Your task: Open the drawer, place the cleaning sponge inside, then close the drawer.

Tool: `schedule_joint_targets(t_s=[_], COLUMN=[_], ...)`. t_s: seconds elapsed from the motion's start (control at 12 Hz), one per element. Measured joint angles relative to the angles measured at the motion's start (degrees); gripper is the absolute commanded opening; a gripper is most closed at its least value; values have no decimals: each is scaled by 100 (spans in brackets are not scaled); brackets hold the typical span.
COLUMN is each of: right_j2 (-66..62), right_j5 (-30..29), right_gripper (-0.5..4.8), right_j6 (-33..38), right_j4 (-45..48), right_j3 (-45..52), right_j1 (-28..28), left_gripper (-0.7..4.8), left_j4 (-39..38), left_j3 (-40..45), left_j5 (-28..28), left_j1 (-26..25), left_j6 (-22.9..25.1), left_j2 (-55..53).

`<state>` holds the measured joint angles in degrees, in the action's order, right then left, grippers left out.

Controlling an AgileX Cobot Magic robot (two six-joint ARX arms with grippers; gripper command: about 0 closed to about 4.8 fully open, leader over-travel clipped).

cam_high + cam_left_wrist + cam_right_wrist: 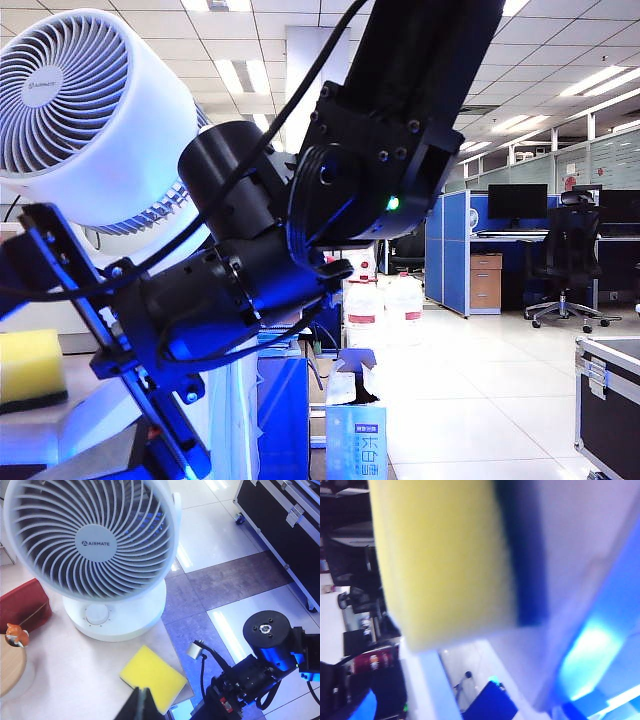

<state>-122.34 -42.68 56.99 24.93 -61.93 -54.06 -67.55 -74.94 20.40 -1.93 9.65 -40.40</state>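
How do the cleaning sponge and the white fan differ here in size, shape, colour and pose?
The cleaning sponge is small; the white fan is far bigger. The sponge is a flat yellow rectangle with a dark layer underneath, while the fan is white, with a round grille on a round base. The sponge lies flat at the table's edge; the fan stands upright. Both rest on the same pale table, close together.

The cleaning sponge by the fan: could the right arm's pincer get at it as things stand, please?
Probably yes: the cleaning sponge lies bare at the table's edge, nothing on it, and the right pincer's camera already sits close against it.
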Motion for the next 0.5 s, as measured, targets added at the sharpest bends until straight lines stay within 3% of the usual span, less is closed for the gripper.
schedule_joint_targets(t_s=[0.33,0.42,0.5], right_j2=[2,70,125], right_j5=[-264,-592,-1316], right_gripper=[479,479,479], right_j6=[166,238,1517], right_j4=[-105,431,1969], right_j3=[-179,-205,-249], right_j1=[-234,-170,-76], left_gripper=[-5,-5,-5], left_j4=[0,0,0], left_j3=[0,0,0], left_j5=[2,0,2], left_j1=[0,0,0], left_j6=[2,0,0], left_j2=[2,2,2])
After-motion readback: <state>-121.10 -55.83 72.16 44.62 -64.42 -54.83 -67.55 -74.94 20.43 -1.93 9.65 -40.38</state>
